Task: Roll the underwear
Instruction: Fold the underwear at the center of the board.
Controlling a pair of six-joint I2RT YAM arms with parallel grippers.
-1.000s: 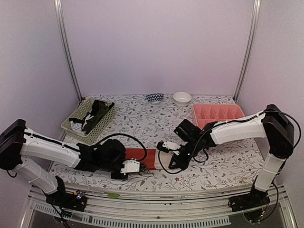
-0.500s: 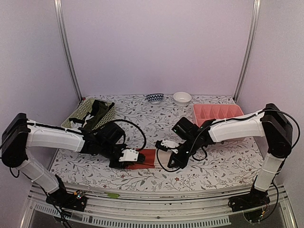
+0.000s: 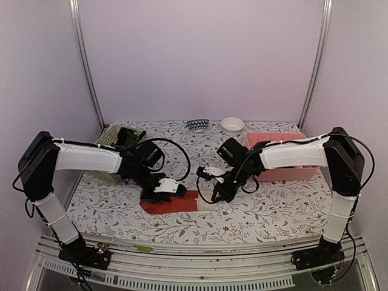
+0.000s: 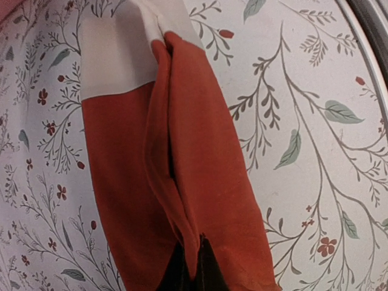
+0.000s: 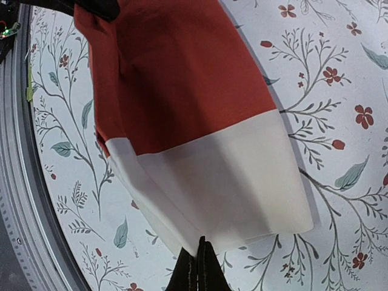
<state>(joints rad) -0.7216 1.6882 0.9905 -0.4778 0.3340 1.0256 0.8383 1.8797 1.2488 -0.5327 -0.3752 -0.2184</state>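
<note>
The red-orange underwear (image 3: 173,202) with its cream-white part (image 3: 204,199) lies stretched between my two grippers on the flowered table. My left gripper (image 3: 162,193) is shut on the red end (image 4: 200,182), pinching a fold of cloth. My right gripper (image 3: 212,193) is shut on the cream-white waistband (image 5: 218,182) at its edge. The black ribbed underwear (image 3: 124,140) lies in the pale green basket (image 3: 100,160) at the back left.
A pink divided tray (image 3: 279,145) stands at the back right, partly behind the right arm. A patterned bowl (image 3: 197,125) and a white bowl (image 3: 232,125) sit at the back edge. The table's metal front rail (image 5: 15,200) runs close by.
Both grippers have moved away from the front edge toward the table's middle, carrying the red-orange underwear with them. The left arm moved back and slightly up; the garment now lies farther back.
</note>
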